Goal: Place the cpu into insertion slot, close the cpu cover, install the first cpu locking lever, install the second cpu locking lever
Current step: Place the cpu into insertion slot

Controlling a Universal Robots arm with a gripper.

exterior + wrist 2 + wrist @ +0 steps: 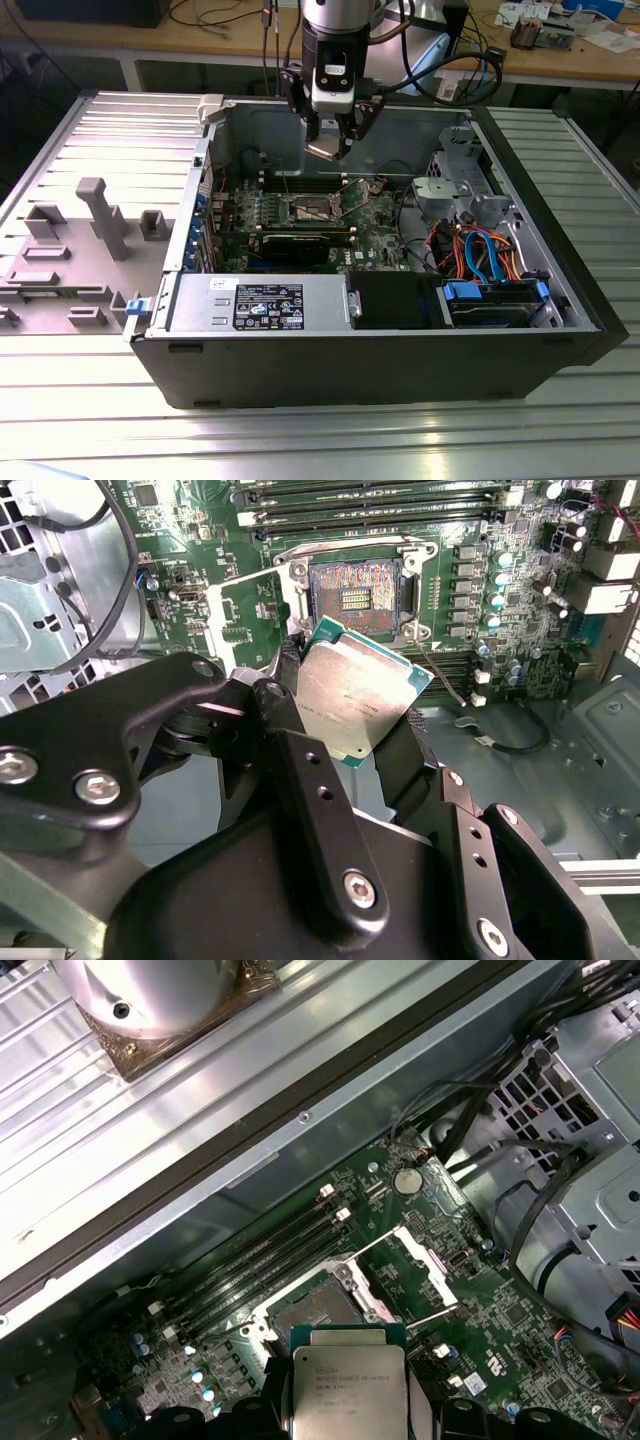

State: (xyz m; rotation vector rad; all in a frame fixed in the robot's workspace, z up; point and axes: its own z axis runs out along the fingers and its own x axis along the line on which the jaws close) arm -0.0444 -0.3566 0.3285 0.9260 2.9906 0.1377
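My gripper (330, 143) hangs over the open computer case, shut on the cpu (322, 150) by two opposite edges. In both wrist views the cpu (355, 700) (348, 1395) shows its silvery-grey top and green edge, held a little tilted between the black fingers (305, 770). It is above the board, not touching it. The insertion slot (355, 595) (312, 1312) (307, 210) lies bare, its dark pin field showing. Beside the slot the cpu cover (418, 1250) (352, 192) stands swung up on its hinge.
Long memory slots (265, 1255) run beside the socket. A metal drive cage with cables (460, 190) stands at the exterior view's right, a power supply (260, 300) along the front wall. Outside the case, grey fixtures (100, 215) stand on the table at that view's left.
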